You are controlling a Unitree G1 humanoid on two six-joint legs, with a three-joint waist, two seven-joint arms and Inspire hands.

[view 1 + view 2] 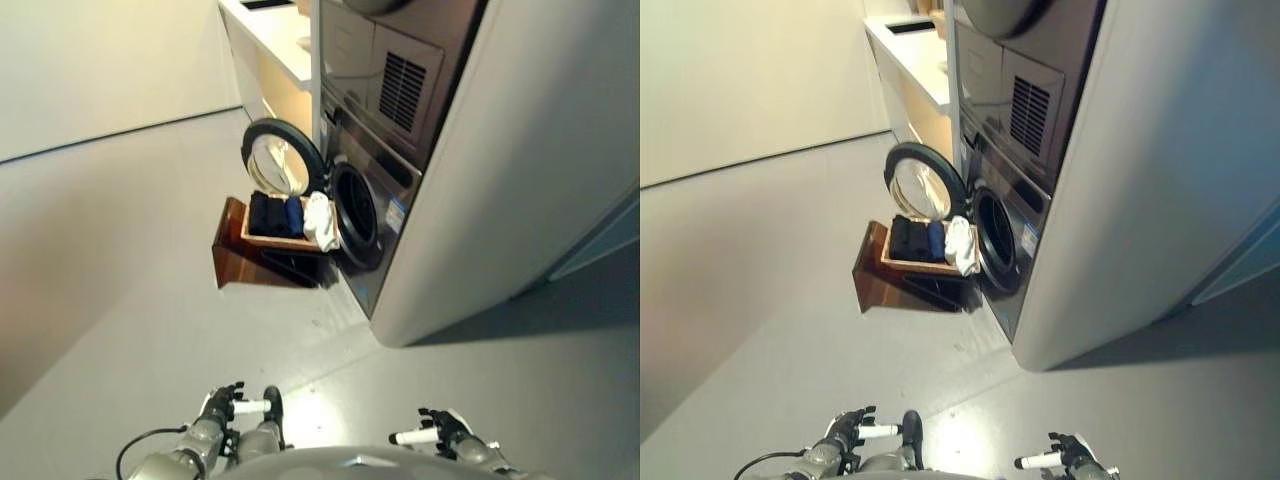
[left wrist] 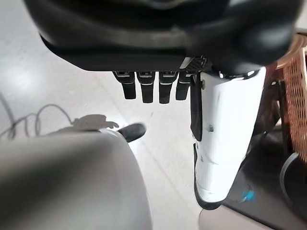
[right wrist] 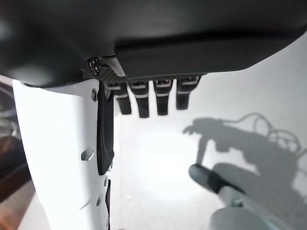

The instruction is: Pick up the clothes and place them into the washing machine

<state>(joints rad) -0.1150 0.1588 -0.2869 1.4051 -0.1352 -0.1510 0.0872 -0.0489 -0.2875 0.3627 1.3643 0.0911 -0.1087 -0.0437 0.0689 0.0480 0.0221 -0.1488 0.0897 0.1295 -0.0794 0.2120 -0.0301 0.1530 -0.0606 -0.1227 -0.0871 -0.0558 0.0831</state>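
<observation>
Hanging low at the bottom edge of the frame, left hand (image 1: 232, 407) toward lower left and right hand (image 1: 440, 432) toward lower right, both empty with fingers relaxed and straight, thumbs in white covers pointing inward; confirmed in each wrist view, where floor (image 1: 150, 250) shows past the fingers. Nothing held, nothing touched.

Well apart from both, up past a wide stretch of grey floor toward the frame's middle: a wooden basket (image 1: 262, 240) perched on a dark brown stand (image 1: 240, 262), packed with clothes (image 1: 285, 215) — dark and blue pieces on the left, a white piece (image 1: 321, 221) draped over the right rim. Just beside that rim, the washing machine (image 1: 385, 185) with its round drum opening (image 1: 355, 214) dark and unobstructed, door (image 1: 280, 155) swung wide behind the basket toward upper left.

Lying straight ahead and slightly left of centre, so roughly nearer the left hand. Judging from this, walking closer needed before any reach; short sideways carry from basket to drum afterwards.
</observation>
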